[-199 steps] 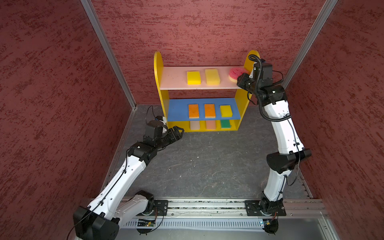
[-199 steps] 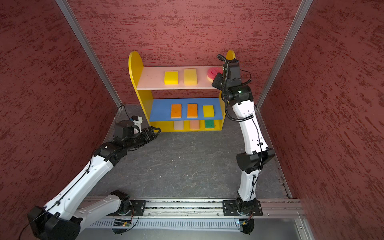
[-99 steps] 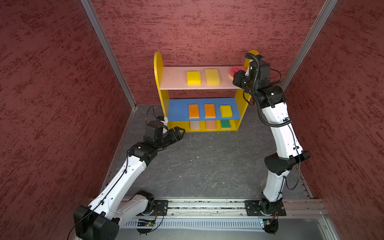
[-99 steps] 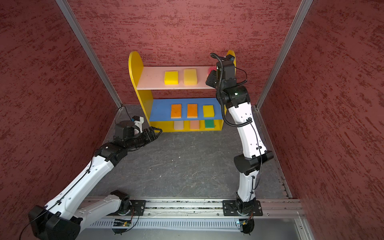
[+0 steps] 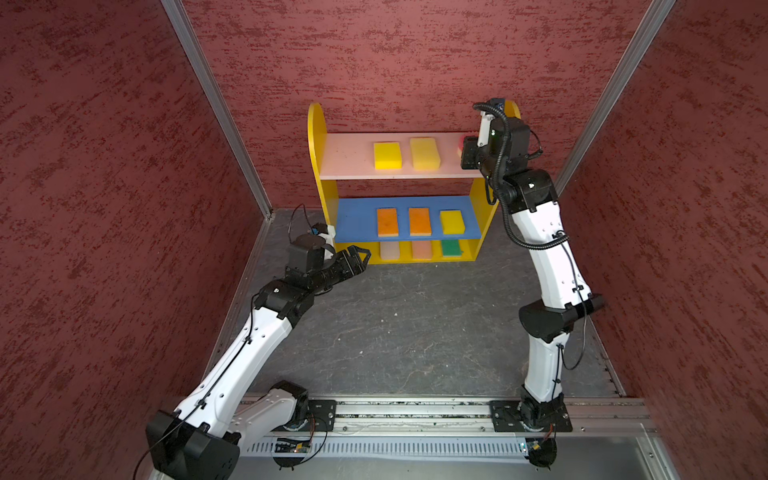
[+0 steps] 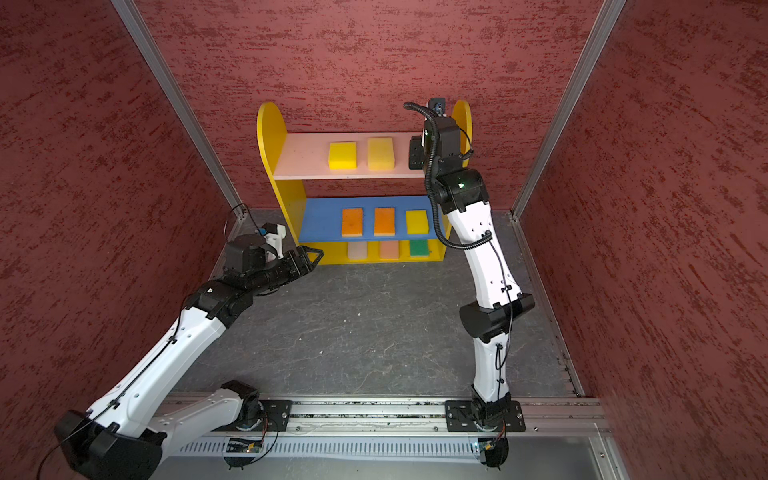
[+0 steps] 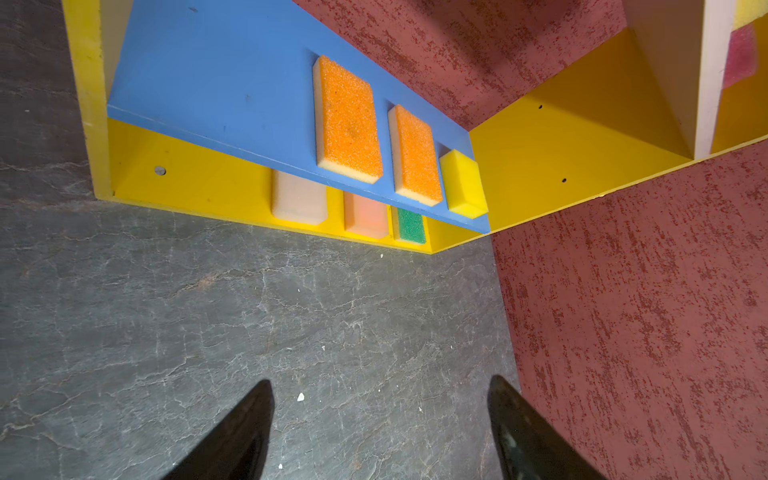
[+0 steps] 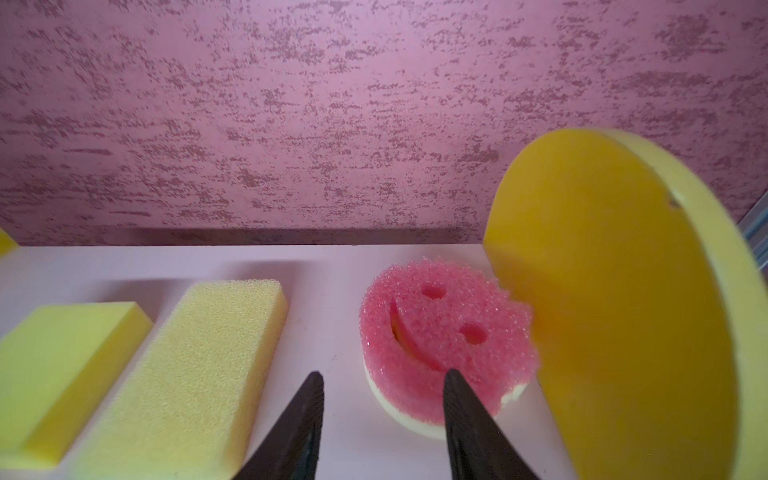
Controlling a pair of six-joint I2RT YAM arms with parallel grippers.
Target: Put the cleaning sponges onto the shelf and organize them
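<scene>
Overall, the cell has red textured walls [image 5: 104,166] and a dark grey floor [image 5: 395,324]. The left arm [image 5: 257,332] reaches low over the floor toward the left foot of the shelf. The right arm [image 5: 548,257] stands raised to the right end of the top tier.

The shelf [image 5: 316,137] stands upright against the back wall. All nine sponges lie flat on it, three to a tier.

- Pink top board [image 5: 349,158]: bright yellow sponge [image 5: 387,155] and pale yellow sponge [image 5: 424,153] lie side by side, apart. The round pink smiley sponge [image 8: 444,332] lies at the right end, right up against the side panel, and the right wrist mostly hides it in both top views.
- Blue middle board [image 5: 357,220]: two orange sponges [image 5: 387,221] [image 5: 419,220], then a small yellow sponge [image 5: 451,221], in a row with gaps between.
- Yellow bottom board [image 7: 199,183]: cream sponge [image 5: 390,250], peach sponge [image 5: 422,249] and green sponge [image 5: 451,248], partly under the blue board's front edge.

The left gripper [image 7: 380,380] hangs over bare floor in front of the shelf, jaws wide apart and empty. The right gripper [image 8: 383,374] is over the top board, jaws parted and clasping nothing. One finger lies across the near edge of the smiley sponge in the wrist view, and contact cannot be determined.
</scene>
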